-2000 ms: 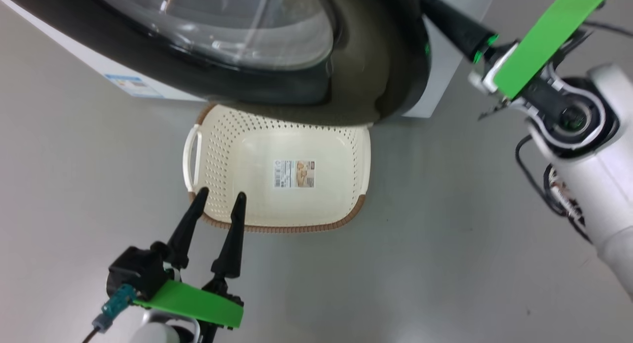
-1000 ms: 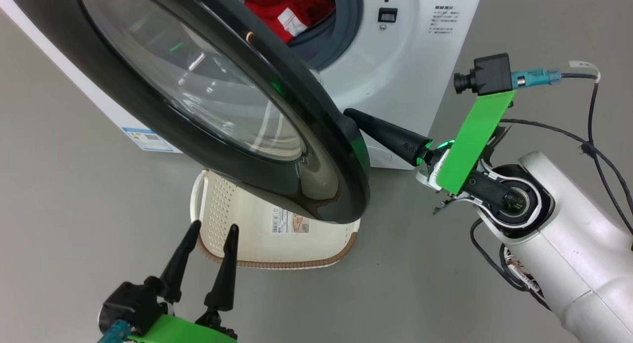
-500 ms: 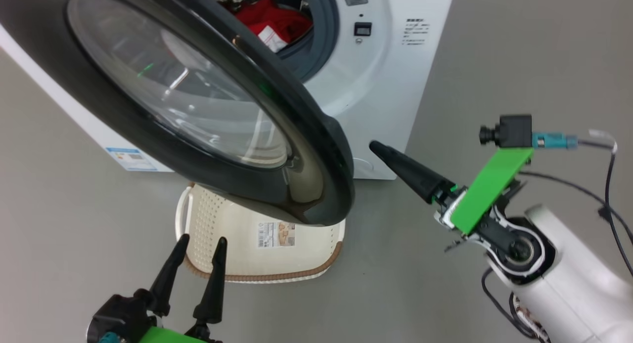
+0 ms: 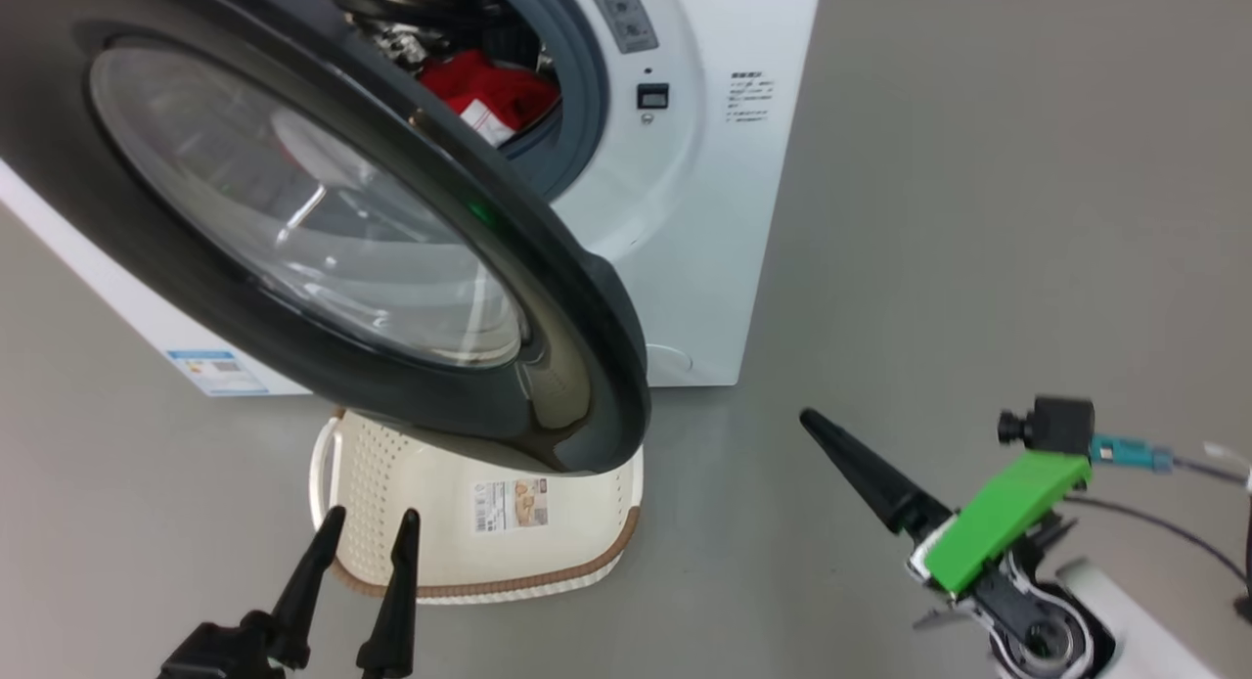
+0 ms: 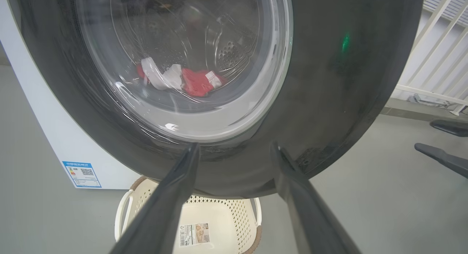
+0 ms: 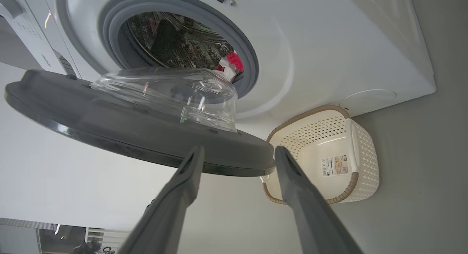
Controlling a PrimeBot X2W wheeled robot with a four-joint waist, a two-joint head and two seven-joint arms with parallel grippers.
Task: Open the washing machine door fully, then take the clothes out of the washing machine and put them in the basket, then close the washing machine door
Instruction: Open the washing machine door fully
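Could clip the half-open washing machine door (image 4: 323, 239), overhanging the basket (image 4: 509, 588), when reaching for the clothes (image 4: 479, 87); left gripper (image 4: 370, 518) and right gripper (image 6: 238, 151) with jaws apart, empty.

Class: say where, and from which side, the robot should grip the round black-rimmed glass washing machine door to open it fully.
Likely the free edge of the washing machine door, from the robot's right with the open right claw: the black rim is thin enough to pinch, unlike the bulging glass.

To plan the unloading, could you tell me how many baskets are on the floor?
1: the basket stands on the floor before the washing machine, partly beneath the open door; the door may hide more.
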